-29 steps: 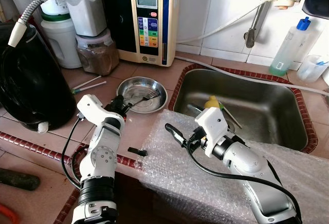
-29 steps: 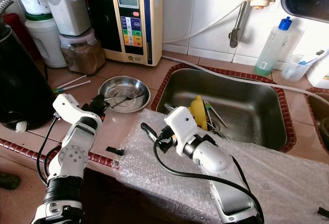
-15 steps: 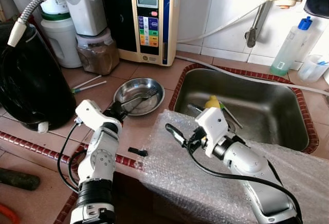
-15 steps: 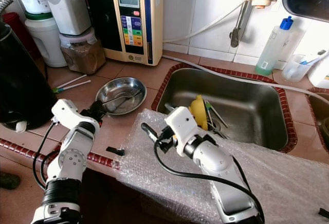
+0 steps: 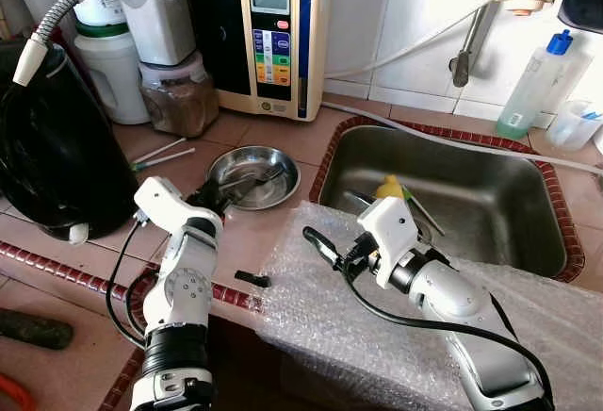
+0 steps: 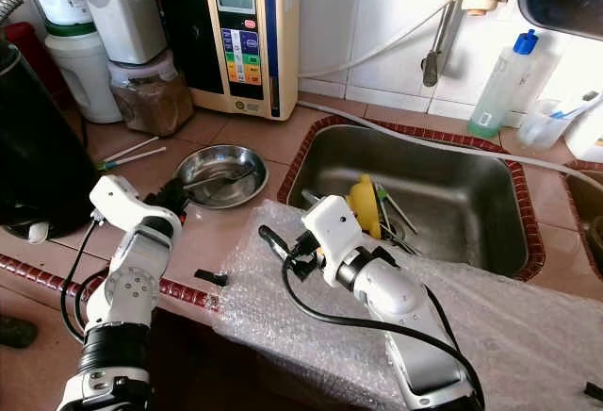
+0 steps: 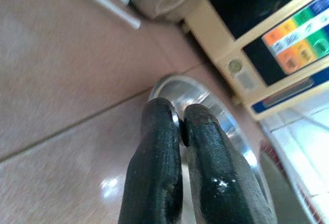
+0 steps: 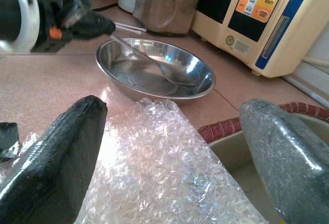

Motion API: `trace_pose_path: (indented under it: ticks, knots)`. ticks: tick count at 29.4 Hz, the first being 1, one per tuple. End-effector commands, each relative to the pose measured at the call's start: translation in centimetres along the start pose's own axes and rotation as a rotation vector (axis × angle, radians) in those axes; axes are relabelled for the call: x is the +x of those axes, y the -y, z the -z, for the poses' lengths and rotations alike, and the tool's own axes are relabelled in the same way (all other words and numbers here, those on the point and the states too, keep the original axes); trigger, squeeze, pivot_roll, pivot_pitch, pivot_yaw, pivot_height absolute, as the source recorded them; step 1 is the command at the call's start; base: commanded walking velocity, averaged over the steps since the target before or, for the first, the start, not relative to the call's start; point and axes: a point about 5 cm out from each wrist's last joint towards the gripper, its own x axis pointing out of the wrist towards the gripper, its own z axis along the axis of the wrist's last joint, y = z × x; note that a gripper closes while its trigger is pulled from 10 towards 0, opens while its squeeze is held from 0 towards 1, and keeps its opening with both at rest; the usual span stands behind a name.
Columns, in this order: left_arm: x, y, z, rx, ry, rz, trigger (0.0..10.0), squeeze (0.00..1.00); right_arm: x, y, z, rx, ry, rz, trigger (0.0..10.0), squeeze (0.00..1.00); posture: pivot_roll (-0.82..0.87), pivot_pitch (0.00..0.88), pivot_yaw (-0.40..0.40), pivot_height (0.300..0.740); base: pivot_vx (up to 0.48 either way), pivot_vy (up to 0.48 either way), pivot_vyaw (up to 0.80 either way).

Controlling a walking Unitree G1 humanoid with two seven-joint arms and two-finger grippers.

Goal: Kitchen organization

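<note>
A shallow steel bowl sits on the tiled counter left of the sink, with a fork lying in it. My left gripper is at the bowl's near rim, and the left wrist view shows its fingers shut on the fork's handle. My right gripper hovers open over a sheet of bubble wrap that covers the counter's front edge. The right wrist view has the bowl just beyond the wrap, nothing between its fingers.
The steel sink holds a yellow item and utensils. A large black appliance stands at the left, a cream water machine and a jar behind. Two white sticks lie near the bowl; a small black piece rests at the counter edge.
My left gripper closed on the fork's handle and tipped the bowl up; it now lies flatter again, a little further left. The right arm has stayed put.
</note>
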Motion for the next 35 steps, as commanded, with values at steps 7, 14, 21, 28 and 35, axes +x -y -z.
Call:
trace_pose_path:
  ticks: [7,14,21,28,35]
  knots:
    - [-0.2,0.6,-0.5,0.020,0.009,0.010,0.0,0.00,0.0,0.1,0.0,-0.008,-0.001,0.003,10.0,0.00,-0.04,0.000,0.029,0.740,0.000,0.000,0.00]
    - [-0.6,2.9,-0.2,-0.093,-0.013,0.171,0.0,0.00,0.1,0.4,-0.2,-0.003,0.007,0.015,10.0,0.00,-0.04,0.000,0.027,0.740,0.000,0.000,0.00]
    - [-1.2,5.4,-0.3,-0.156,-0.005,0.347,0.0,0.00,0.7,2.4,-1.0,-0.033,0.029,0.068,10.0,0.00,-0.04,0.000,0.023,0.740,0.000,0.000,0.00]
    - [-1.7,6.7,-1.0,-0.261,-0.031,0.466,0.0,0.00,2.1,3.6,-1.8,0.064,0.078,0.118,10.0,0.00,-0.03,0.000,0.016,0.740,0.000,0.000,0.00]
    - [-2.3,7.9,-0.7,-0.351,-0.082,0.567,0.0,0.00,3.5,4.6,-2.3,0.190,0.127,0.182,10.0,0.00,-0.02,0.000,0.014,0.740,0.000,0.000,0.00]
